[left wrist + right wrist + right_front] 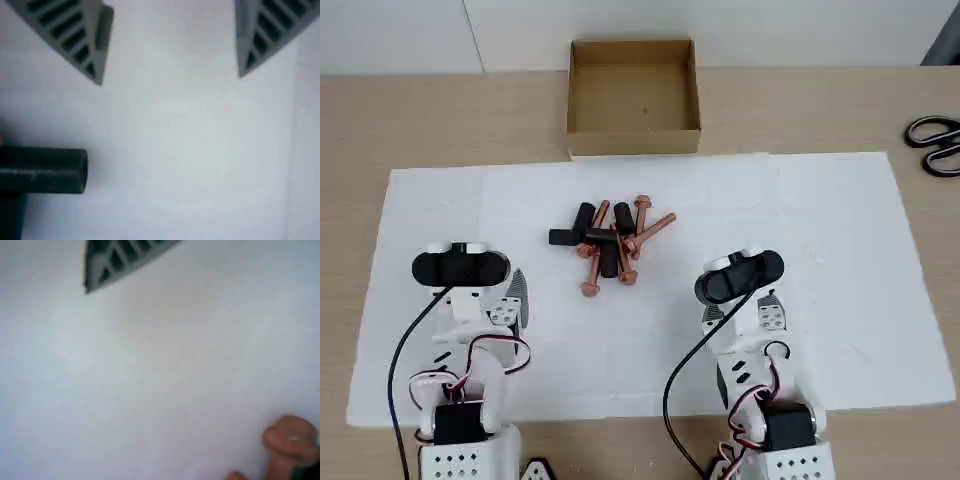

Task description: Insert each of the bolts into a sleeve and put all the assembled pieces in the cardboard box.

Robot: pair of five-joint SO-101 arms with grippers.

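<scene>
Released, empty: left fingers [82, 45]. Near, ahead and inboard: sleeve [45, 170], long axis parallel to finger spread; likely needs wrist turn.

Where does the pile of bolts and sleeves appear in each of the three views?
High view: the pile lies in the middle of the white sheet, near the cardboard box.
Left wrist view: two black sleeves of it, apart from the open fingers.
Right wrist view: one copper bolt head, the tip of another copper piece and a bit of dark sleeve at the picture's edge.
Shared landmark: the white sheet under everything.
</scene>
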